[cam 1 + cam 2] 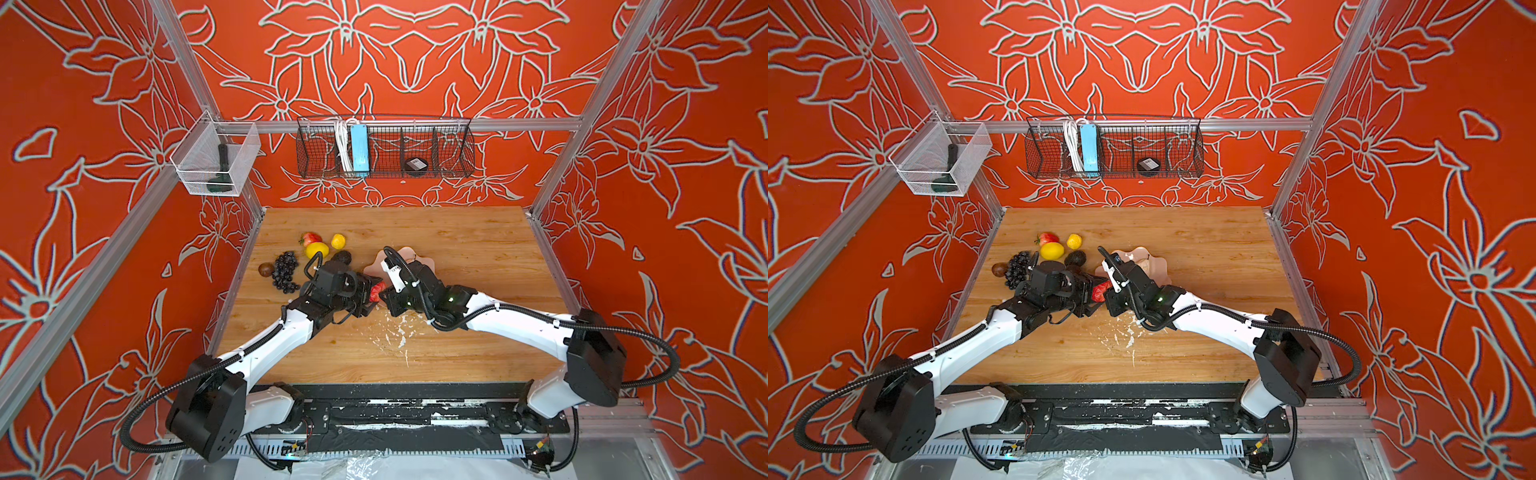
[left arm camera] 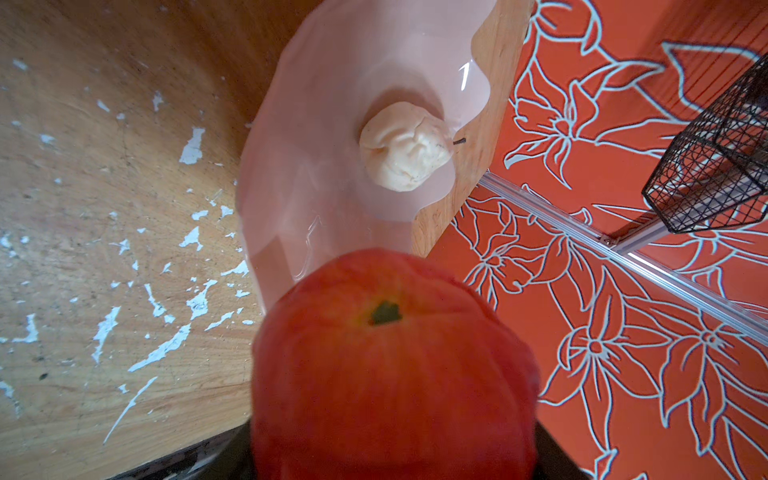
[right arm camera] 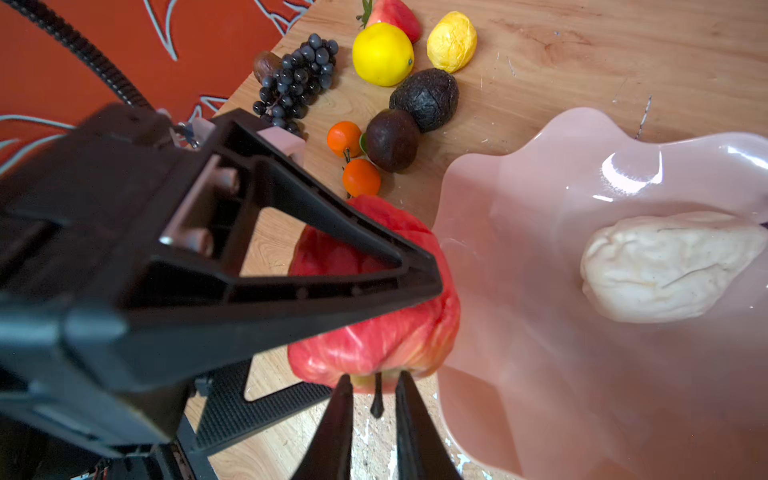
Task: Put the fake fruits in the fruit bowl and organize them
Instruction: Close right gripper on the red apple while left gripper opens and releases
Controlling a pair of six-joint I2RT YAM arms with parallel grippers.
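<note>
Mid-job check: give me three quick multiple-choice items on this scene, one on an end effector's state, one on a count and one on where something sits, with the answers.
1. The left end effector is:
A) open and empty
B) shut on the red apple
C) shut tight on nothing

2. How many small oranges lie on the table?
A) one
B) two
C) four

3. Where is the pale cream fruit?
A) on the table
B) in the left end effector
C) in the pink bowl

Answers:
1 B: its fingers clamp the apple at the bowl's edge.
2 B: the right wrist view shows a close pair and no more.
3 C: it lies alone on the bowl's floor.
</note>
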